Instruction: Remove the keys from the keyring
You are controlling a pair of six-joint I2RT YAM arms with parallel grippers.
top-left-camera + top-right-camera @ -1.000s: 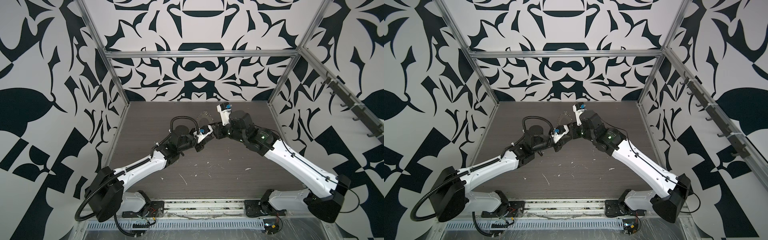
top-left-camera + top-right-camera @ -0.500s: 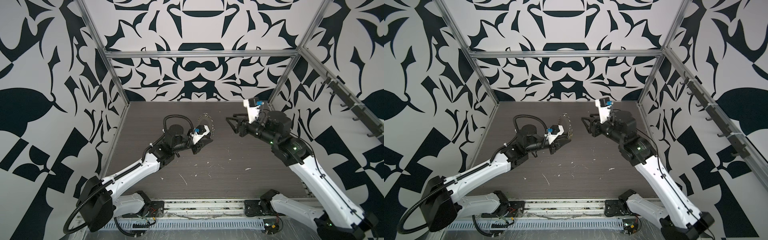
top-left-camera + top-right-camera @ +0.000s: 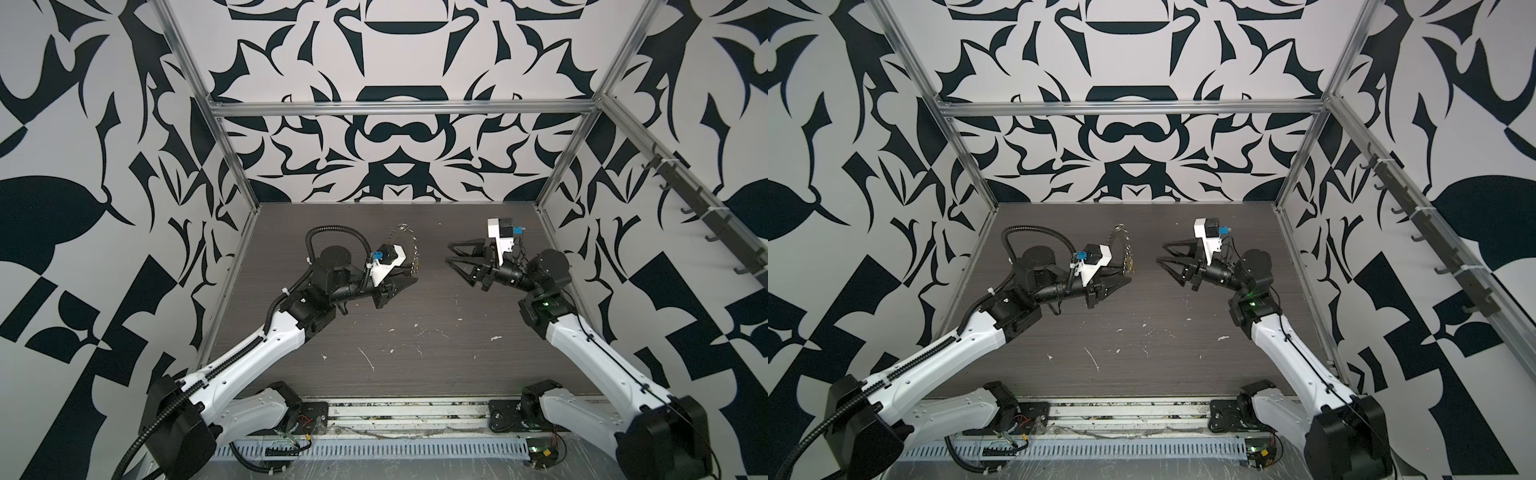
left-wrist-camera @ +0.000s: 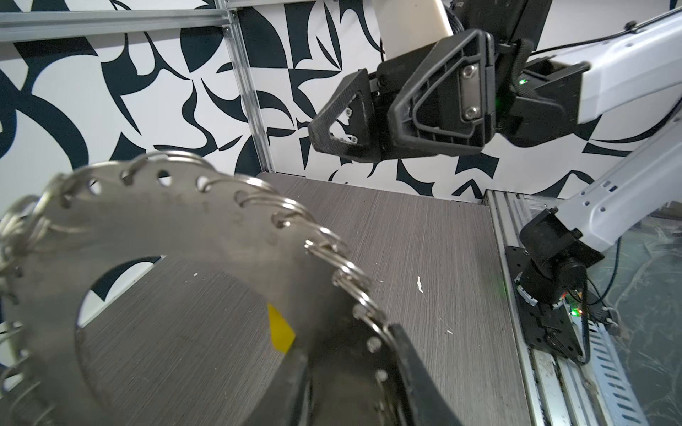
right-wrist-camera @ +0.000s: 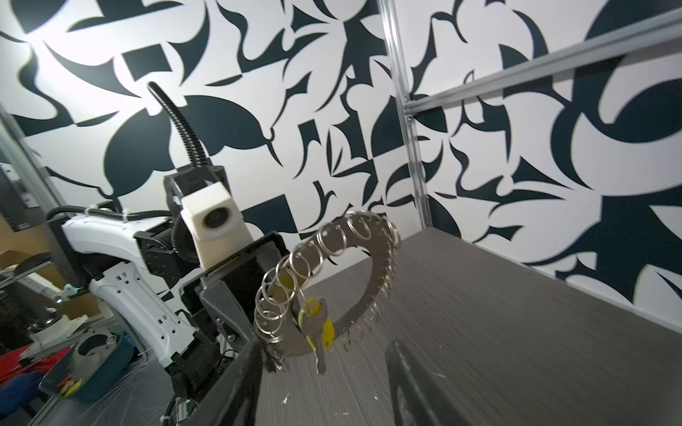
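Bench (image 3: 415, 332) of dark wood grain lies beneath both arms. Left gripper (image 3: 409, 275) is clamped on the rim of the keyring (image 5: 383, 258), which stands on edge above the bench's back half, left of centre. Right gripper (image 3: 448, 252) faces it, well apart, jaws spread and empty. Keys (image 5: 319, 324), silver with a yellow tag, hang point-down from the keyring, partly hidden in both top views. White flecks (image 3: 368, 357) dot the front.
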